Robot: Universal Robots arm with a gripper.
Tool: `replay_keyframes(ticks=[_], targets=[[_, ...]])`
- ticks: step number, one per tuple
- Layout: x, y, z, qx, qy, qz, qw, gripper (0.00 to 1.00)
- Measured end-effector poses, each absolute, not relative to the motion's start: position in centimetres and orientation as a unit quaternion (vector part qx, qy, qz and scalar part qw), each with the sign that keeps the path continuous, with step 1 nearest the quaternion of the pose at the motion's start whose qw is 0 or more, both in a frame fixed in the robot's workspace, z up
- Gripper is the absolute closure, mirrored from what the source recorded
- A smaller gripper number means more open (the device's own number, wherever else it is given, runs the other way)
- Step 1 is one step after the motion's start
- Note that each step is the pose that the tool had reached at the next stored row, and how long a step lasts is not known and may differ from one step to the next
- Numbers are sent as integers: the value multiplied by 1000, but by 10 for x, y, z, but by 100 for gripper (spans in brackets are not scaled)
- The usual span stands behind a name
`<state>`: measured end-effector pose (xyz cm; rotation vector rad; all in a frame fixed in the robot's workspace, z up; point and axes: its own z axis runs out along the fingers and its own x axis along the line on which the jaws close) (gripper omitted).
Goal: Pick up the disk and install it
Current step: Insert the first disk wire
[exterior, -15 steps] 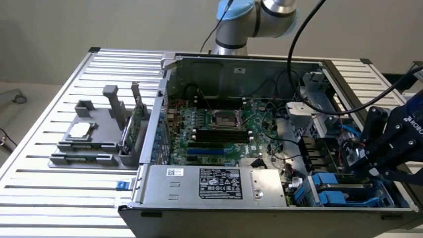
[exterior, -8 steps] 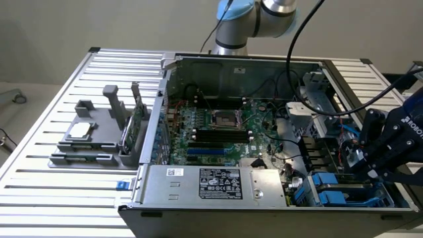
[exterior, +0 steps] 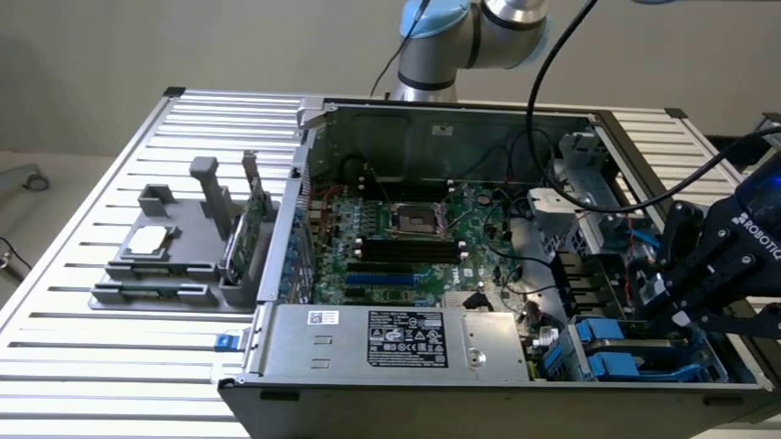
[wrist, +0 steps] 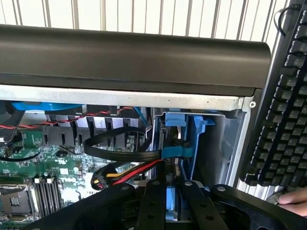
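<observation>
Case (exterior: pixel 488 393): lying open on slatted surface (exterior: pixel 73 366).
Bay (wrist: pixel 218 143): sitting at the exterior view's near right corner, tight against the case wall, cables (wrist: pixel 120 153) crowding alongside.
Disk (wrist: pixel 173 206): standing in that bay, blue carrier showing.
Fingers (wrist: pixel 152 203): nearly closed, pinching the carrier's edge.

The computer case (exterior: pixel 488 402) is overlooked from high, farther off; its drive bay (wrist: pixel 189 134), shared, is viewed closely past the claw (wrist: pixel 171 189).

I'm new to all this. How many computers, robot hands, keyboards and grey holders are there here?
Open computer: 1
Robot hand, shut on the disk: 1
Keyboard: 1
Grey holder: 1
Total: 4
</observation>
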<state>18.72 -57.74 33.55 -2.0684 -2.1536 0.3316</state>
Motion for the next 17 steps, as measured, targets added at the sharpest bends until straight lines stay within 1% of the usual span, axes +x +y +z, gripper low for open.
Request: replay_keyframes(ticks=[17], targets=[[193,-567,331,-705,-697,120,60,83]])
